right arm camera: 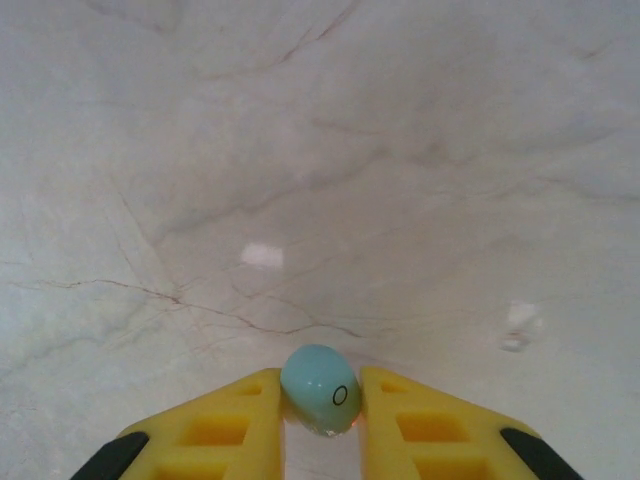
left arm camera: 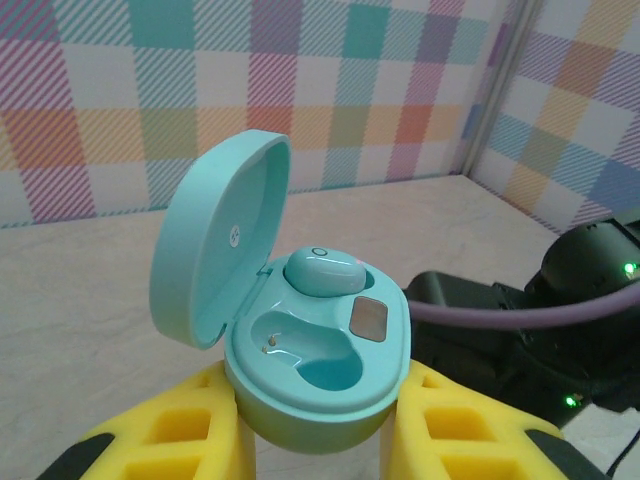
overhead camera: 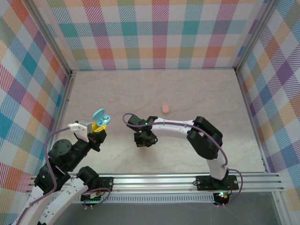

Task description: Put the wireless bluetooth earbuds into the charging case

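light bright, diffuse, from overhead; shadows faint. glare patch on table (right arm camera: pixel 420 150) ahead of right gripper (right arm camera: pixel 320 395); earbud (right arm camera: pixel 315 375) there sharp. in left gripper (left arm camera: pixel 320 410), charging case (left arm camera: pixel 300 375) crisp, wall (left arm camera: pixel 380 90) beyond mildly soft.

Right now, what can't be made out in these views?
Top external: pink item too small to tell earbud from case.
Top external: the body of the right gripper hides what its fingers hold.
Right wrist: underside of the blue earbud hidden between the fingers; table contact unclear.
Left wrist: lower part of the seated earbud hidden inside the blue case.
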